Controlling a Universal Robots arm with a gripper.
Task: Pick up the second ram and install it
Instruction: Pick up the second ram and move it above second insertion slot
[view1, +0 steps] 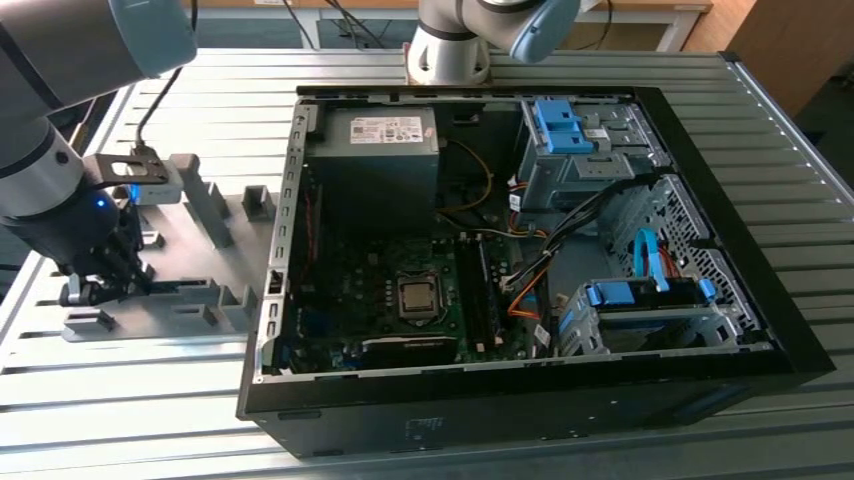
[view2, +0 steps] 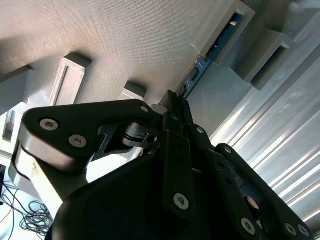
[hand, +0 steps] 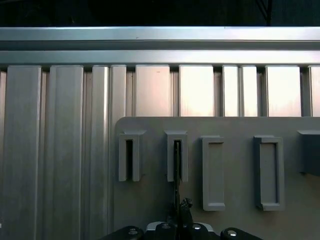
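The gripper (view1: 102, 288) is low at the exterior view's left edge, down on the grey fixture (view1: 200, 292) that lies on the ribbed metal table (view1: 134, 400), well apart from the open computer case (view1: 534, 400) that takes up the middle and right of that view. In both wrist views the ram (view2: 212, 50) (hand: 176, 162) stands on edge. Its far end sits in one slotted block of the fixture (view2: 125, 40) (hand: 150, 200), and its near end runs into the gripper (view2: 175, 100) (hand: 179, 212). The black fingers (view2: 170, 130) are drawn together with the blue board pinched between them, so the claw looks clenched on the ram. Empty blocks stand on either side of the ram's block. Inside the case the motherboard (view1: 387, 270) lies flat.
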